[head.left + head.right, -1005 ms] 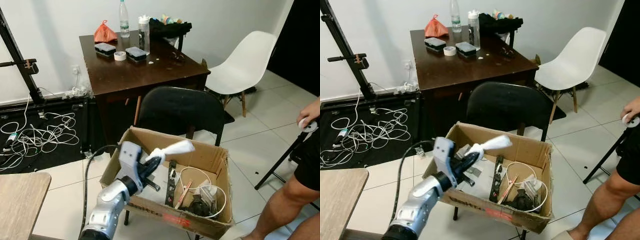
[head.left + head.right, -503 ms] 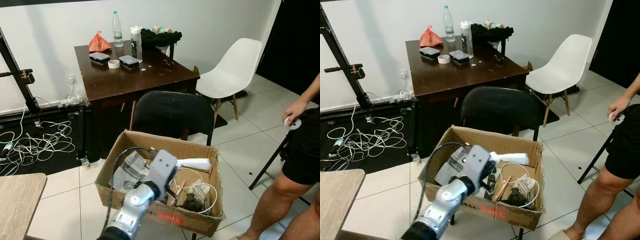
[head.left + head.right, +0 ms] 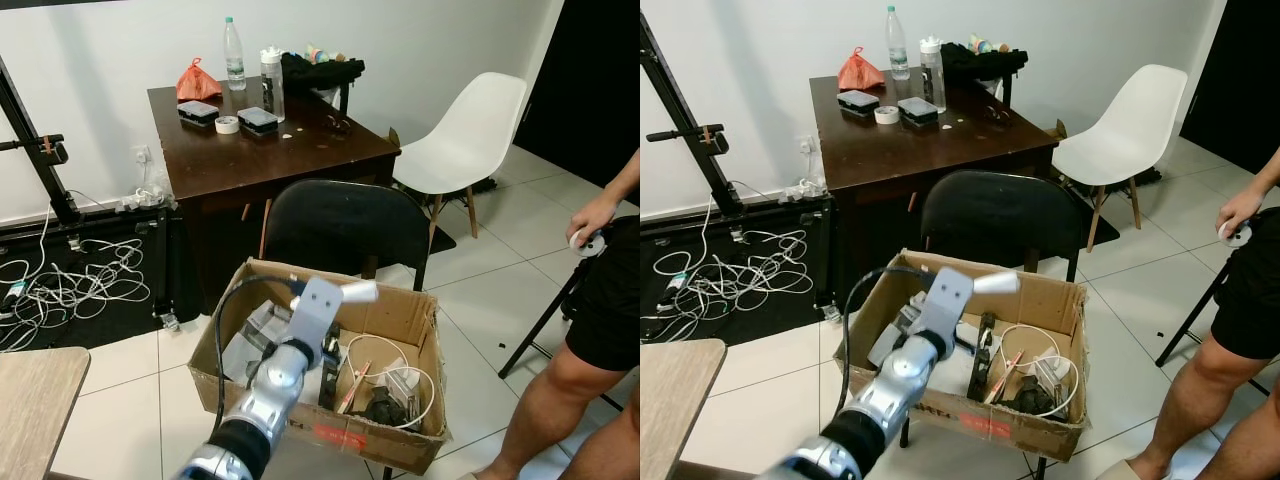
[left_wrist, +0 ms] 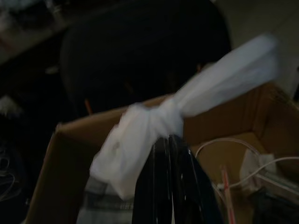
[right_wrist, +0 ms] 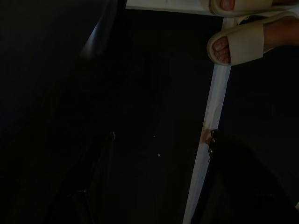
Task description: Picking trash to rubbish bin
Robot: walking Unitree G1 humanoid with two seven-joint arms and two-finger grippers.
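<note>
A: Left gripper [image 4: 169, 140]. What state?

B: The 2 black fingers are pressed together, pinching a knotted white plastic bag [image 4: 154, 122] at its knot. In the head views the gripper [image 3: 335, 297] is raised over the near-left part of the cardboard box [image 3: 405, 312], with the bag's twisted tail [image 3: 358, 292] sticking out past the fingertips.

A: Which way does the bag lie from the grip?

B: Its long axis runs roughly level, from the fingers out toward the robot's right and a little away, across the open top of the box. The loose bulk of the bag hangs on the other side of the knot, nearer the wrist. The whole piece is held in the air, above the rim, touching nothing in the box.

A: And below it?

B: White cable loops [image 3: 392, 370], a black strip [image 3: 329, 365], dark odds and ends and grey sheets lie on the box floor. The box sits just in front of a black chair [image 3: 345, 228], with the brown table [image 3: 260, 150] behind that.

A: So the relation that matters?

B: Bag over box opening, straight above. Judgement: if this box serves as the bin, letting go here should drop the bag inside; the tail points toward the far-right wall, so it may catch the rim there.

A: Right arm?

B: Idle and low. Its wrist view is dark, showing a pale strip and a person's sandalled foot [image 5: 243, 44]; whether its fingers are apart or together cannot be told. The person [image 3: 600, 300] stands to the robot's right, well apart from the box.
</note>
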